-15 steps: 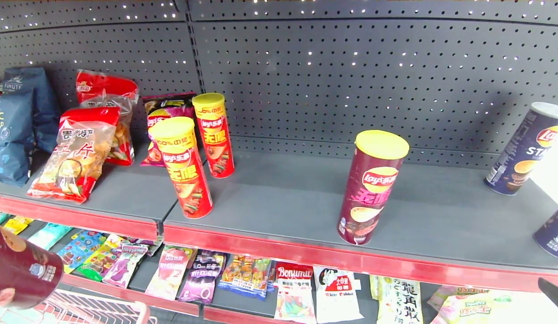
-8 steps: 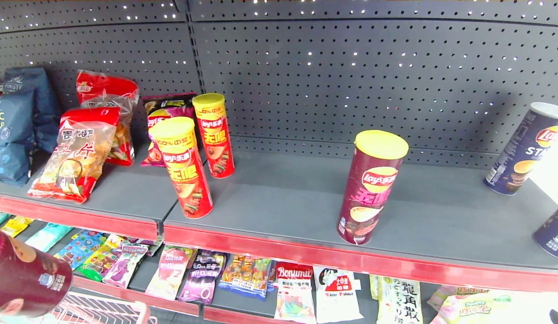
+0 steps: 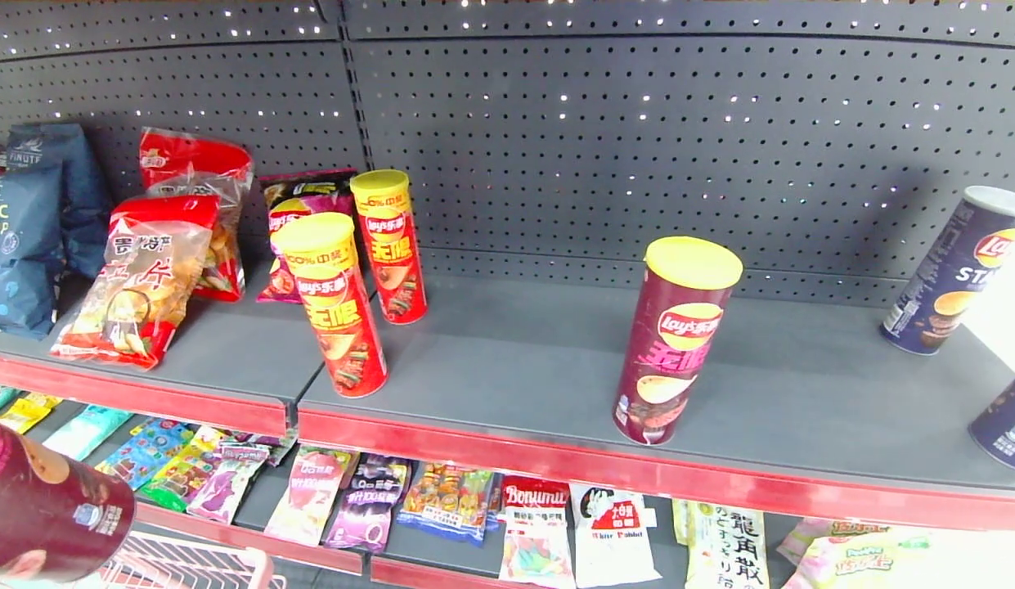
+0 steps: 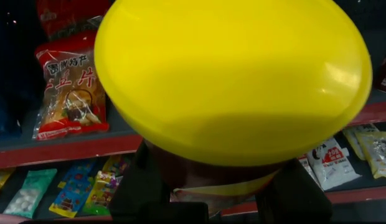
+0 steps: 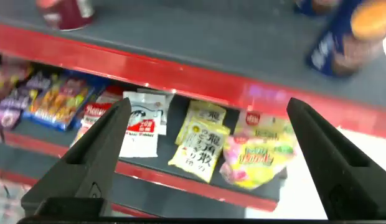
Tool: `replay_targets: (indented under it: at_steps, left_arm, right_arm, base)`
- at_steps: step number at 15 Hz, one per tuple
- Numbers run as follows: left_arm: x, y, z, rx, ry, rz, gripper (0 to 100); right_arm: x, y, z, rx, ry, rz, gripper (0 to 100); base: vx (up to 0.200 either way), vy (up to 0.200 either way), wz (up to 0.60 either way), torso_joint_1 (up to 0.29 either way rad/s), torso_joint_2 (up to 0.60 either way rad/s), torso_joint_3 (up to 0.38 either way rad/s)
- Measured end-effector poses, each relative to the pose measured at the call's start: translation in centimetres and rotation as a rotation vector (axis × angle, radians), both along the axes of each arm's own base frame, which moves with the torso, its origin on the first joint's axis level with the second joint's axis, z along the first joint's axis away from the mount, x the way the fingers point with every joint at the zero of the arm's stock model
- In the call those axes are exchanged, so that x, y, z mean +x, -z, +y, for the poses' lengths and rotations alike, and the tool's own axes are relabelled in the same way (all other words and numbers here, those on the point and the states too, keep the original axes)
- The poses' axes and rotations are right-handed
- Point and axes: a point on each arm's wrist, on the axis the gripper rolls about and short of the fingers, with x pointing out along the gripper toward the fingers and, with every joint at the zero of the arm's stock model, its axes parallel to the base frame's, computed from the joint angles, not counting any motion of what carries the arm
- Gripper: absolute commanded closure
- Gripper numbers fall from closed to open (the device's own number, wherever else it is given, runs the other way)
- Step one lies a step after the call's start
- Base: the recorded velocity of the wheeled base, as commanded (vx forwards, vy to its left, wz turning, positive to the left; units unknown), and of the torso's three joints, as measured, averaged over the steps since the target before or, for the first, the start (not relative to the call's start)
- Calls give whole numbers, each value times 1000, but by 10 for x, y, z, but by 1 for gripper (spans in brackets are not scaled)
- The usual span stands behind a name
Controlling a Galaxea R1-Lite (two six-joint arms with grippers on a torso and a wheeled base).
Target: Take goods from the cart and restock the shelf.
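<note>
One can [image 3: 49, 507] pinched in L claw [image 4: 218, 190], axis tilted, base twd shelf [image 3: 515, 368]; bare spot lies up & right. R claw [image 5: 208, 168] spread, empty.

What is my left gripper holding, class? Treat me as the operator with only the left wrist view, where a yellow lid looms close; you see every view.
Observer: A maroon chip can, held by the left gripper low on the left by the pink cart.
Operator: Where could it go?
Observer: A matching maroon can stands upright on the shelf, bare space on both sides of it.
Operator: And my other arm?
Observer: The right gripper is open, facing snack packets below the red shelf edge.
</note>
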Motion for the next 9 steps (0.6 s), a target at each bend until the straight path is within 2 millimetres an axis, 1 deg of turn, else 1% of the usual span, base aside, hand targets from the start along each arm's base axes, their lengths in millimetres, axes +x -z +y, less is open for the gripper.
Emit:
replay_targets:
  at_steps: [1,2,4,9]
  left_arm:
    - [-2,2,0,-1,17,14,100]
    - [-5,6,-1,-2,25,39,100]
    - [-11,11,-1,-3,19,49,100]
    - [-25,18,-1,-5,7,11,100]
  right_arm:
    - [0,2,0,33,2,-38,0]
    - [0,8,0,52,-6,-33,0]
    - [0,14,1,52,-29,-25,0]
    - [-1,15,1,57,-29,-30,0]
  base:
    - [0,0,0,0,0,0]
    - [0,0,0,0,0,0]
    - [0,0,0,0,0,0]
    - [0,0,0,0,0,0]
